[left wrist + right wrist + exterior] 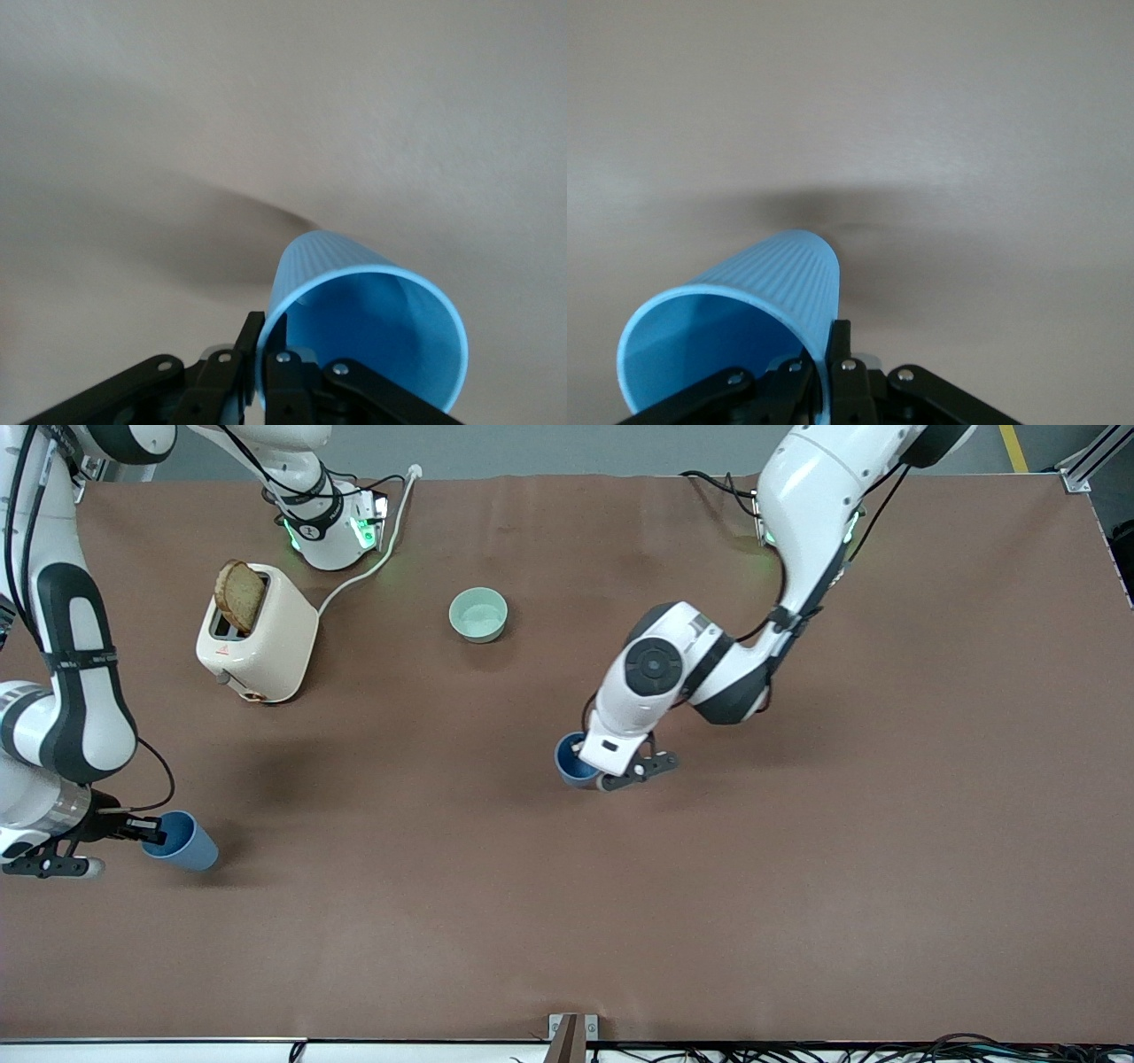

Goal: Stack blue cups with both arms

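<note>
Two blue cups show. My left gripper (595,772) is shut on the rim of one blue cup (571,762) over the middle of the table. In the left wrist view the fingers (251,329) pinch that cup's wall (354,292), one inside and one outside. My right gripper (152,834) is shut on the rim of the other blue cup (186,843), tilted, over the right arm's end of the table. The right wrist view shows its fingers (842,335) clamped on the cup's wall (771,274). I cannot tell whether either cup touches the table.
A cream toaster (266,642) with a slice of bread (239,595) stands near the right arm's base, its white cable (372,567) running toward that base. A pale green bowl (478,615) sits farther from the front camera than the left gripper's cup.
</note>
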Controlling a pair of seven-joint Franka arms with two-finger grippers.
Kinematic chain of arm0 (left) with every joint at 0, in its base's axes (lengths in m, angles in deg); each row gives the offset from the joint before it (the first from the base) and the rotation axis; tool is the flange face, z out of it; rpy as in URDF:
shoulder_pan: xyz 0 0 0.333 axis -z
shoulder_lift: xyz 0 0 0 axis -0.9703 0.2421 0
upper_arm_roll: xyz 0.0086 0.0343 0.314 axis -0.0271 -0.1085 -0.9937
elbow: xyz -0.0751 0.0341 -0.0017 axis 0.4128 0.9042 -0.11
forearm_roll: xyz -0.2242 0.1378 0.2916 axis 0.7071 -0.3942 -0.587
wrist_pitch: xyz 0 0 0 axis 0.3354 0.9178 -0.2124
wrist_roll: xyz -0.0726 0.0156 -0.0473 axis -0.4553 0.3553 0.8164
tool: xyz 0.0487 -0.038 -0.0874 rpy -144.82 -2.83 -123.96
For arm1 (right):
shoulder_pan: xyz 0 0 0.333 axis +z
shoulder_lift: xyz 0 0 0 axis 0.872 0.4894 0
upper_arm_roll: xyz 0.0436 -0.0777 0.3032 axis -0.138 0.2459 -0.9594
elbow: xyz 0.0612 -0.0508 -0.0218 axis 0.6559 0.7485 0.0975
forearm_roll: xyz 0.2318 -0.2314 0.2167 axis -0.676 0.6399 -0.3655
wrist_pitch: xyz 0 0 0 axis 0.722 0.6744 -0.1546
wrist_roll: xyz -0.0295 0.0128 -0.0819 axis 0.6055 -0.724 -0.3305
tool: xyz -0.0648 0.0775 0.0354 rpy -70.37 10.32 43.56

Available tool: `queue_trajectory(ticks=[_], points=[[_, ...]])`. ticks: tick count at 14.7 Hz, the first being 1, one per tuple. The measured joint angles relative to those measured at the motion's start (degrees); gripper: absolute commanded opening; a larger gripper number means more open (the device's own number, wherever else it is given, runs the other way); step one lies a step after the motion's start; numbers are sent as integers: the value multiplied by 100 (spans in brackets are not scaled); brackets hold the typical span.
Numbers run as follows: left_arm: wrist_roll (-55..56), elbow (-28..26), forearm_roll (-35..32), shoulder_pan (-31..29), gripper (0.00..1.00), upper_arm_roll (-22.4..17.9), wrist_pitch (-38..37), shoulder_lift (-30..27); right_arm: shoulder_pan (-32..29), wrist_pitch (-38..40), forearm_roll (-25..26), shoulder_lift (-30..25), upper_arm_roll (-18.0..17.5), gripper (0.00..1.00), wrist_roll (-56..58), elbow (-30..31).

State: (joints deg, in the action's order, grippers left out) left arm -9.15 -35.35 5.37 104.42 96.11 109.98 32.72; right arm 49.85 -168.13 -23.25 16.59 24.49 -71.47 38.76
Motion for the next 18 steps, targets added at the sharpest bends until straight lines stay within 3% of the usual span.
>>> queue_trajectory(ticks=[3, 5, 6, 7, 8, 14, 18], points=[[189, 238, 0, 251, 2, -110, 24, 291, 314, 642, -5, -555, -6, 2, -500, -60], [202, 288, 0, 260, 15, -112, 64, 363, 578, 1034, -5, -885, -12, 2, -989, -70], [211, 304, 0, 271, 31, -116, 73, 372, 714, 1202, -3, -1013, -15, 2, -1235, -82], [213, 317, 0, 282, 60, -125, 81, 385, 852, 1355, -1, -1117, -18, 2, -1467, -103], [214, 328, 0, 285, 100, -131, 85, 397, 991, 1473, 0, -1204, -20, 2, -1691, -126], [211, 834, 0, 175, 100, -340, 109, 122, 1925, 1820, 2, -1544, -35, 2, -3129, -214], [-450, 1208, -12, -508, 100, -405, -1027, -841, 2696, 1883, 5, -1556, -44, 2, -4332, -419]])
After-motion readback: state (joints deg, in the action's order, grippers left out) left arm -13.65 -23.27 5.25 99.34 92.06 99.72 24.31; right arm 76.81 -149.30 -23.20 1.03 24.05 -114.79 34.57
